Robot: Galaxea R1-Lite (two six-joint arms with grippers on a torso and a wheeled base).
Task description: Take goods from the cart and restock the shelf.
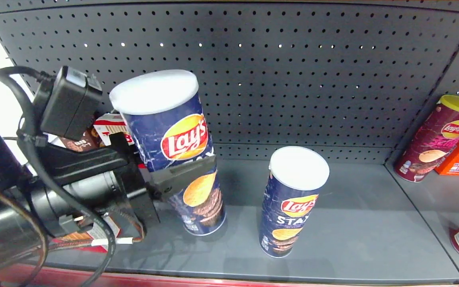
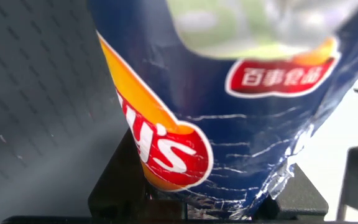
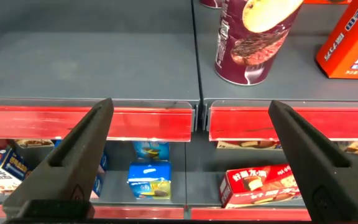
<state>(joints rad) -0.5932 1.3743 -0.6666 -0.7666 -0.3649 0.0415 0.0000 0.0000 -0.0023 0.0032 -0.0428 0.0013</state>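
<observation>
left gripper (image 1: 178,172) pinches the blue chip can (image 1: 169,135), tilted, base in the air above the shelf (image 1: 353,227), left of the second blue can. right gripper (image 3: 191,107) fingers spread. released leaning, it could topple onto the second blue can (image 1: 293,199).

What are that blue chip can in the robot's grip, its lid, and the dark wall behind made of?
Blue can: likely a cardboard tube in glossy printed film, crinkled and silvery at one edge. Lid: seemingly matte white plastic. Back wall: probably painted sheet metal, matte dark grey with regular punched holes.
</observation>
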